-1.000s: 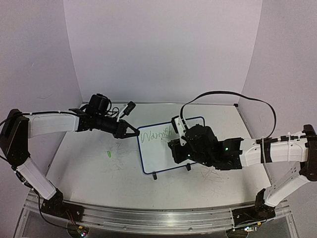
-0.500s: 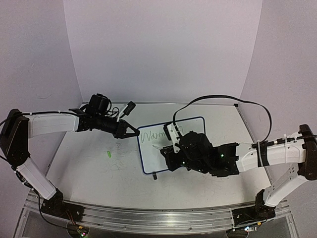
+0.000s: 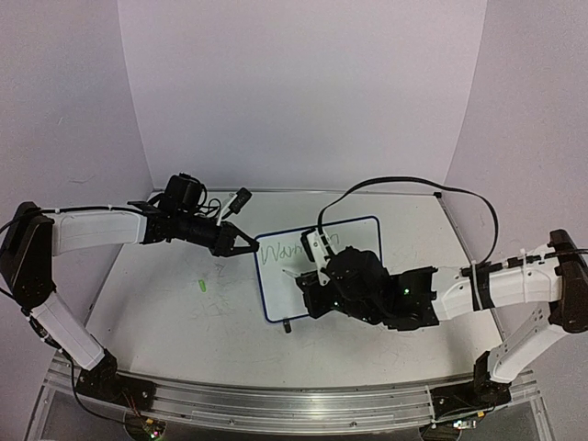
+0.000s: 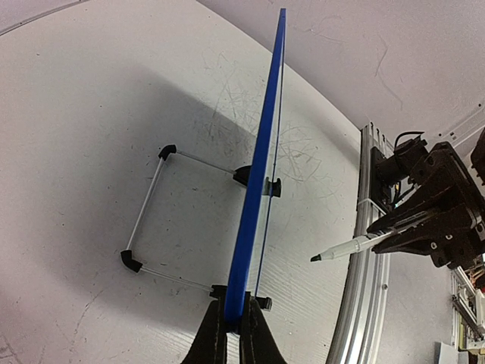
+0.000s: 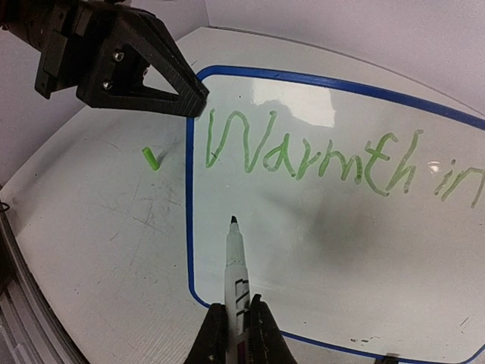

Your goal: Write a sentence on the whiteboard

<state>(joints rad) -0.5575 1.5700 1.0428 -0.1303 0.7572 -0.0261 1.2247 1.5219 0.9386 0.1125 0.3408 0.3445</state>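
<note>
The whiteboard (image 3: 276, 292) stands tilted mid-table, with a blue rim. My left gripper (image 3: 250, 246) is shut on its left edge; the left wrist view shows the board edge-on (image 4: 261, 152) between the closed fingers (image 4: 233, 322). The sentence (image 5: 303, 155) reads "Warmth in" in green on the top line; only part of it shows from above. My right gripper (image 3: 308, 280) is shut on a white marker (image 5: 235, 258). Its dark tip points at the blank lower left of the board, under the "W". In the left wrist view the marker (image 4: 348, 248) stands a short gap off the board face.
A small green marker cap (image 3: 200, 285) lies on the table left of the board, also in the right wrist view (image 5: 151, 158). The board's wire stand with black feet (image 4: 130, 262) sticks out behind. Grey scribbles (image 3: 216, 303) mark the tabletop. An aluminium rail (image 3: 276, 404) runs along the near edge.
My right gripper has moved left with the marker, from the board's middle to its lower left below the first line. The left gripper and the board have not moved.
</note>
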